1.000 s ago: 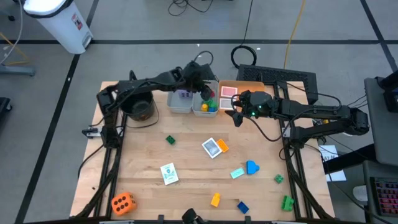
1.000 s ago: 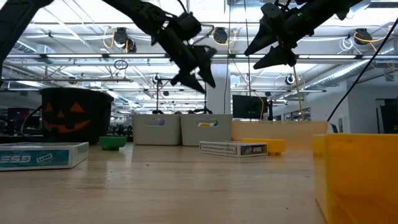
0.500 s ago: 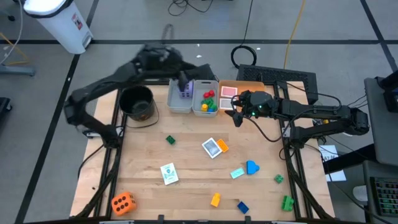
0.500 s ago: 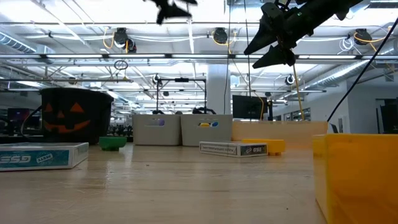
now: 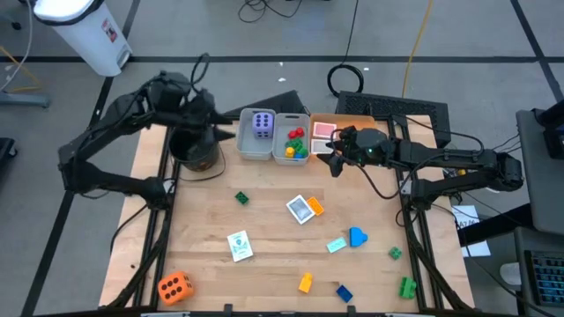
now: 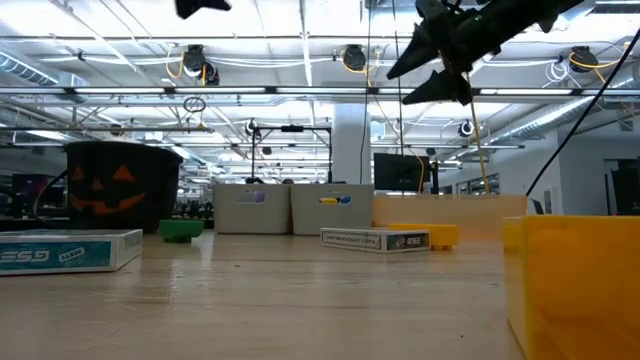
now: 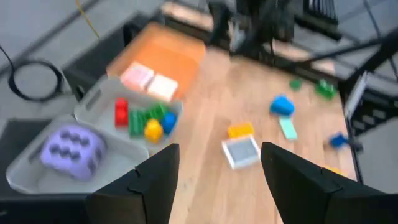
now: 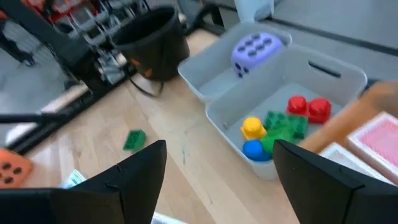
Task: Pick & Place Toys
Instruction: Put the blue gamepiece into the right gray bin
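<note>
A purple die (image 5: 263, 124) lies in the left grey bin (image 5: 253, 150). Several small bricks (image 5: 295, 145) lie in the right bin, and picture cards (image 5: 323, 129) on the orange tray. On the table lie a green brick (image 5: 241, 198), two cards (image 5: 301, 209) (image 5: 240, 245), an orange die (image 5: 174, 286) and more bricks (image 5: 344, 292). My left gripper (image 7: 217, 180) is open and empty, high over the black bucket, left of the bins. My right gripper (image 8: 217, 186) is also open and empty. It hangs just right of the bins (image 5: 333, 161).
A black pumpkin bucket (image 5: 196, 150) stands at the far left of the table, under my left arm. A blue toy (image 5: 356, 236) and a teal brick (image 5: 336, 245) lie right of centre. Green bricks (image 5: 406, 286) sit near the right edge.
My left gripper has risen and drawn back from above the bins toward the table's far left, over the black bucket, staying open. The purple die stays in the left bin.
</note>
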`<action>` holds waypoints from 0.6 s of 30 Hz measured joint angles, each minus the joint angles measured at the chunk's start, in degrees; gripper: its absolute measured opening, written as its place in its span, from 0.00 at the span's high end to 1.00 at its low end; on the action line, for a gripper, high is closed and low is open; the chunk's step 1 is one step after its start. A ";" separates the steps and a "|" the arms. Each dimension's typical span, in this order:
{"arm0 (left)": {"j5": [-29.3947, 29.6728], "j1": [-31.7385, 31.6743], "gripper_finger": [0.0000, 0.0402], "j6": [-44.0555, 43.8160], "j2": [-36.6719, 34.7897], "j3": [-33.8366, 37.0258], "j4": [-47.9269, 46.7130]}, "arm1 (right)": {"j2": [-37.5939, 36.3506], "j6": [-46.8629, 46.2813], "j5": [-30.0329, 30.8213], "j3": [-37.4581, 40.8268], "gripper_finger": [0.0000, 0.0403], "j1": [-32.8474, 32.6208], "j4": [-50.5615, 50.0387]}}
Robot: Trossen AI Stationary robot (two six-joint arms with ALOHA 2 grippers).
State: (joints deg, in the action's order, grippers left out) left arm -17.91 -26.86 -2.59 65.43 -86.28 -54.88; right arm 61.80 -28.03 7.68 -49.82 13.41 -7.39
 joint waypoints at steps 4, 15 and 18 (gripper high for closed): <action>-0.04 1.62 0.42 -0.91 -4.38 6.72 0.07 | 0.00 -0.29 2.42 0.00 0.30 -0.02 4.69; 0.00 9.60 0.42 -8.97 -12.85 25.55 5.43 | 0.48 -10.12 4.19 0.00 0.30 -1.45 10.08; -0.02 11.86 0.42 -9.97 -13.74 28.00 5.43 | 0.90 -11.70 4.20 -0.04 0.30 -4.71 12.53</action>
State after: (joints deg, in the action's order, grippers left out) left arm -17.93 -15.00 -12.56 51.69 -58.28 -49.45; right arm 62.70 -39.74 11.88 -49.87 8.70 5.14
